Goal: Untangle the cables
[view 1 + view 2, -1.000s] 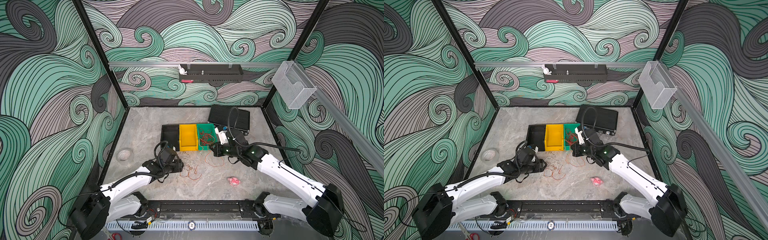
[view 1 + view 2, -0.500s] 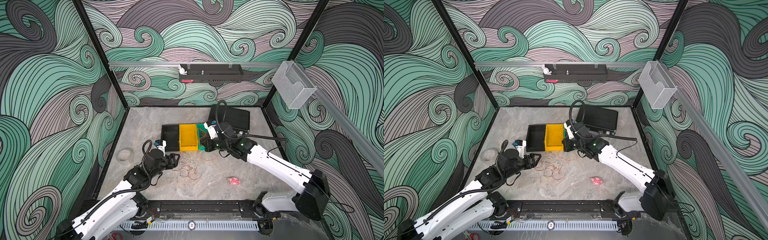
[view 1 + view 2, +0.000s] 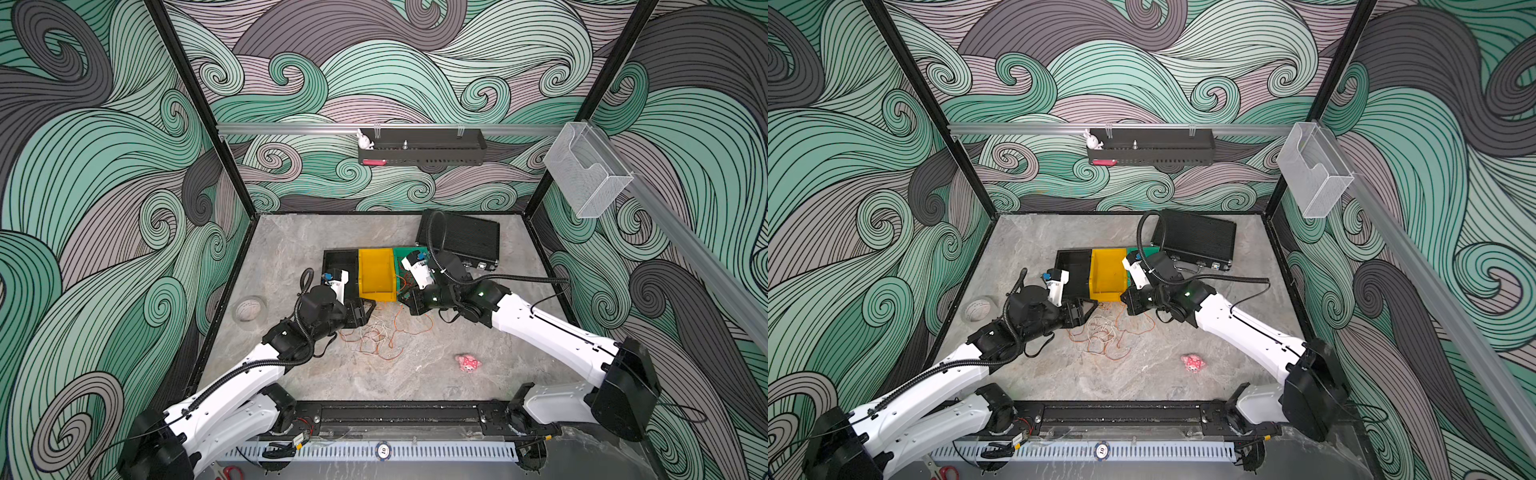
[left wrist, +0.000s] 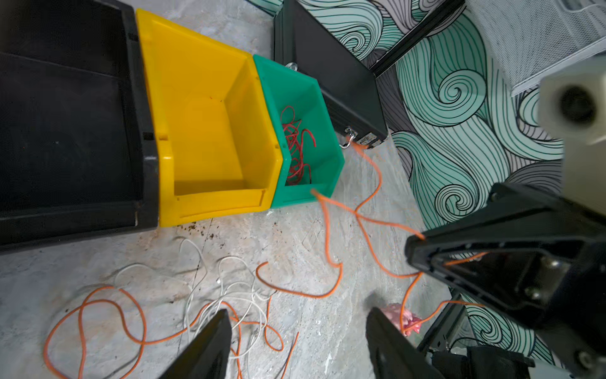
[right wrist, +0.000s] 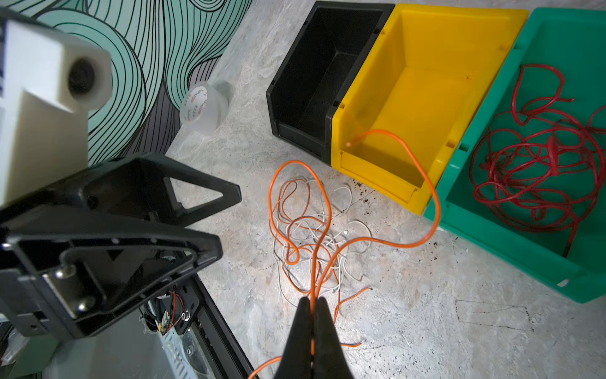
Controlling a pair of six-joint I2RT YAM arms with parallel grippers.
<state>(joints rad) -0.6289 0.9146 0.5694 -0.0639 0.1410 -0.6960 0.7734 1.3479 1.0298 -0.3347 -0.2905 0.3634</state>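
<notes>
The red cable (image 5: 552, 154) is already lying in the green bin (image 5: 492, 246). The right gripper (image 5: 313, 305) is pinching the orange cable (image 5: 437, 210) (tangled with the white cable (image 5: 351, 197) on the table (image 5: 426, 328)), and the left gripper (image 4: 298, 315) is hovering open.

Three bins: black bin (image 5: 295, 82), yellow bin (image 5: 367, 98), green bin (image 5: 511, 249). One black case (image 3: 461, 237). One tape roll (image 3: 249, 308), one pink plush toy (image 3: 468, 363). Two grippers: left gripper (image 4: 296, 315), right gripper (image 5: 313, 300). Three cable colours: red cables (image 5: 554, 154), orange cables (image 5: 314, 282), white cables (image 5: 360, 223). Strands per colour too knotted to count. On the wall, one black tray (image 3: 422, 147), one clear holder (image 3: 586, 174), one white rabbit figure (image 3: 365, 140).
</notes>
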